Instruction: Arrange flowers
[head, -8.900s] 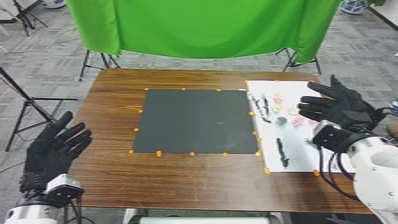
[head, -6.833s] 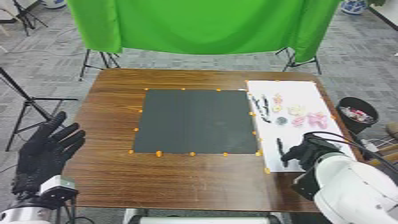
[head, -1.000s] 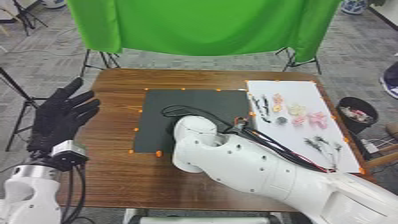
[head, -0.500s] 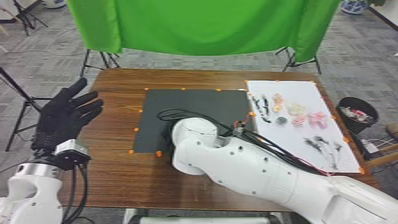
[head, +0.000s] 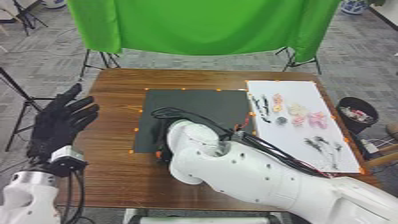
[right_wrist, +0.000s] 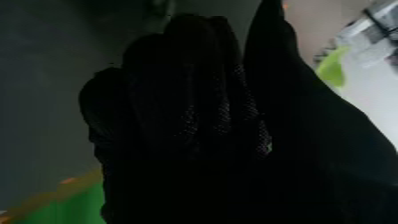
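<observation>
In the head view the right hand (head: 163, 139) is over the near left part of the black mat (head: 200, 97), mostly hidden by its white arm. The right wrist view shows the same hand (right_wrist: 204, 125) as a dark shape, with a small pale-green thing (right_wrist: 161, 7) beyond it; whether it holds that cannot be told. At the table's left edge the left hand (head: 60, 122) is open. On the white sheet (head: 271, 137) lie pink flowers (head: 317, 119), pale yellow ones (head: 296, 110), orange-pink ones (head: 277, 100), dark stems (head: 260, 106) and feathery grey sprigs (head: 321, 145).
Orange markers line the mat and sheet on the brown wooden table (head: 115, 110). The right arm and its cables cross the near right of the table. A black bin (head: 356, 114) stands on the floor beyond the table's right edge. Behind the table hangs a green cloth (head: 204, 25).
The long dark stem has left the sheet's near part since the earliest frames. The right arm swung from the sheet over the mat and lately shifted slightly left and nearer. The left hand moved a little.
</observation>
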